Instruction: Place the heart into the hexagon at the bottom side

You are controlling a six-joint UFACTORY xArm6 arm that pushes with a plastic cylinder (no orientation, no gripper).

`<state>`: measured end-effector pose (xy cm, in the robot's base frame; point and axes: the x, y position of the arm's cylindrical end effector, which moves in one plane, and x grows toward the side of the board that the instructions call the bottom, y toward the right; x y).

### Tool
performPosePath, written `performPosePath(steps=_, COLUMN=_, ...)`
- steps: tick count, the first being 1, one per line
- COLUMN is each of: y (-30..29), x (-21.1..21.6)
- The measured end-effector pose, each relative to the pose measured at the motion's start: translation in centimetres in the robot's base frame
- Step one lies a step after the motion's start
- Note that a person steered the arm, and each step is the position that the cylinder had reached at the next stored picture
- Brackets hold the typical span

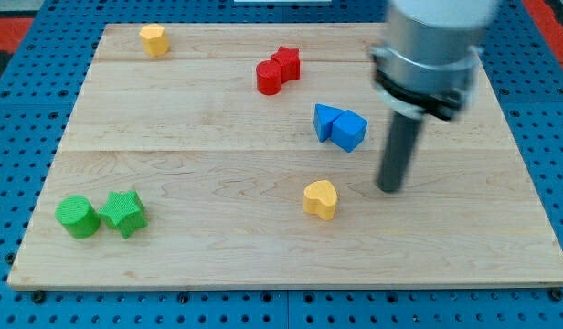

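The yellow heart (321,198) lies on the wooden board (217,247) right of centre, towards the view's bottom. The yellow hexagon (154,39) sits at the view's top left, far from the heart. My tip (389,188) is moving low over the board a short way to the right of the heart, slightly higher in the view, not touching it. The rod rises from the tip to the arm's grey body at the view's top right.
Two blue blocks (340,126) touch each other just up-left of my tip. Two red blocks (278,71) touch near the top centre. A green cylinder (77,217) and a green star (123,213) sit at the bottom left.
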<state>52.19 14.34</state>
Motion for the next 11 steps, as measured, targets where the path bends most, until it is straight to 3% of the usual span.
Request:
performPosePath(steps=1, y=-4.5, x=1.6)
performPosePath(steps=2, y=-15.0, x=-1.3)
performPosePath(steps=3, y=-19.3, x=-1.6)
performPosePath(steps=4, y=-15.4, x=2.0)
performPosePath(steps=6, y=-25.6, x=0.3)
performPosePath(steps=9, y=-37.9, x=-11.3)
performPosePath(steps=11, y=-41.6, x=-12.3)
